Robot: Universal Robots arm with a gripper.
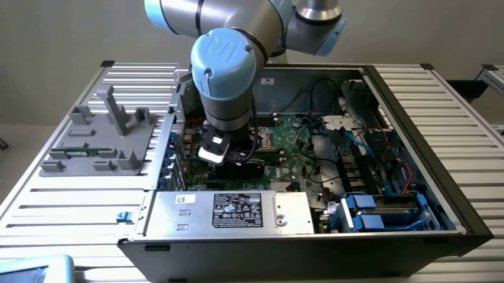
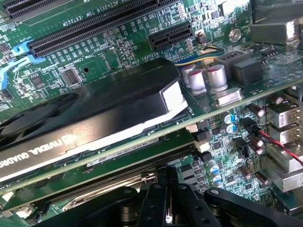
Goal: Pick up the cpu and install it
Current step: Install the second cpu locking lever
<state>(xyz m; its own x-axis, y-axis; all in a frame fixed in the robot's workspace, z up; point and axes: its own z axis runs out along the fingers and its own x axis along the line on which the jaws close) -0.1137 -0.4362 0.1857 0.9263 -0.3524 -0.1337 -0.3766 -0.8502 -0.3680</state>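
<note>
Jaws look pressed together at the tip of the gripper (image 2: 168, 208), and as far as I can judge from the wrist view they are shut on nothing, near a black card (image 2: 118, 104) with a green board. That card sits in a slot on the motherboard (image 2: 118, 52), with long black slots (image 2: 94, 30) lying bare beside it.

From where I stand, the arm (image 1: 224, 65) reaches straight down into the open case (image 1: 409, 118), and the gripper (image 1: 235, 170) sits low over the green motherboard (image 1: 291, 153), towards the exterior view's left of the interior. A silver box (image 1: 228, 212) with a white label lies along the near side of the case. Blue and black cables (image 1: 354, 141) run across the board on the exterior view's right.

As for the cpu, I cannot pick it out. A small metal-framed socket (image 1: 266, 140) shows on the board just beyond the gripper, but whether the chip lies in it I cannot tell.

Outside the case, on the exterior view's left, a grey fixture (image 1: 102, 135) stands on the slatted table (image 1: 441, 88).
</note>
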